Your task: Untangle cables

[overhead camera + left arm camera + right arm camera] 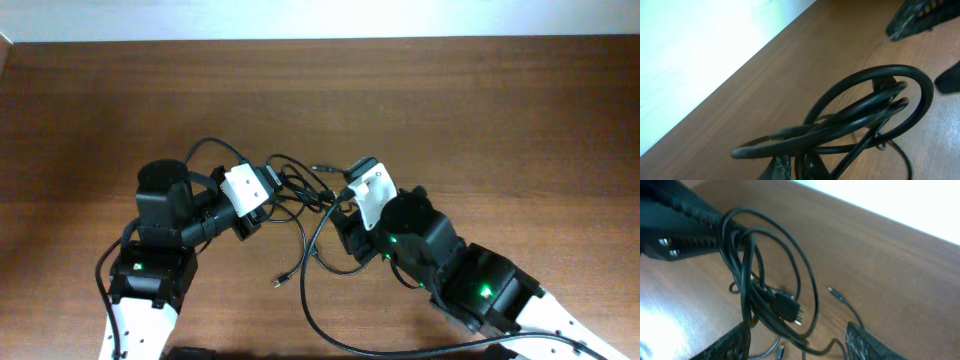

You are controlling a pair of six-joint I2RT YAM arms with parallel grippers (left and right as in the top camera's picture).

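Note:
The cables [300,192] are thin black cords in a tangled bundle of loops between my two grippers. My left gripper [270,190] is shut on the bundle; in the left wrist view the loops [865,107] rise right in front of its jaws [800,169]. My right gripper [343,205] is open just right of the tangle. In the right wrist view its fingers [800,347] stand wide apart with loops [770,295] and a silver-tipped plug [790,309] hanging between them. The left gripper [677,232] shows at upper left there, holding the loops.
One loose cable end [281,282] lies on the brown table [480,110] toward the front, and another small plug [321,168] lies behind the tangle. A thicker black wire [320,325] curves across the front of the table. A white wall edge [300,20] runs along the far side.

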